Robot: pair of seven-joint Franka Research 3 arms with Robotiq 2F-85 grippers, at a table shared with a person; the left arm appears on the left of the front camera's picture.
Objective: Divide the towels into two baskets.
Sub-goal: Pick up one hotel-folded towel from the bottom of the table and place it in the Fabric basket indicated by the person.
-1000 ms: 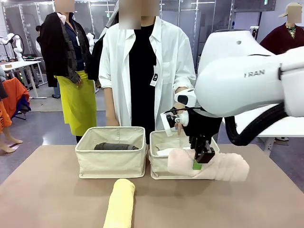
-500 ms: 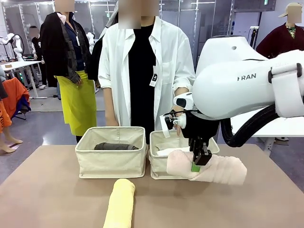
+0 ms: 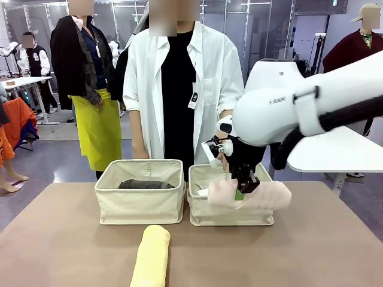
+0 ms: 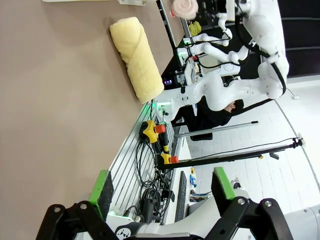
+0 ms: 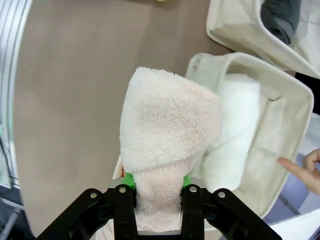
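Pinching the pink towel (image 3: 266,196), the right gripper (image 3: 241,192) holds it over the right basket (image 3: 230,216), which contains the white towel (image 5: 236,125). The grey towel (image 3: 145,184) lies in the left basket (image 3: 140,208); the yellow towel (image 3: 151,257) lies on the table (image 3: 60,239). The left gripper (image 4: 162,186) is spread.

Room inventory, as seen from my station.

- My table (image 3: 60,239) — matt brown top across the near ground.
- Floor (image 3: 54,158) beyond it: grey, smooth.
- White table (image 3: 335,156) at far right, pale legs.
- Second white table (image 3: 24,81) far back on the left.
- Glass panels (image 3: 236,24) in dark frames along the back.
- Orange cloth (image 3: 15,119) draped at the left edge.
- Light: even and soft.
- From my left wrist — white panels, and black cables (image 4: 145,170) tangled beside the table's edge.
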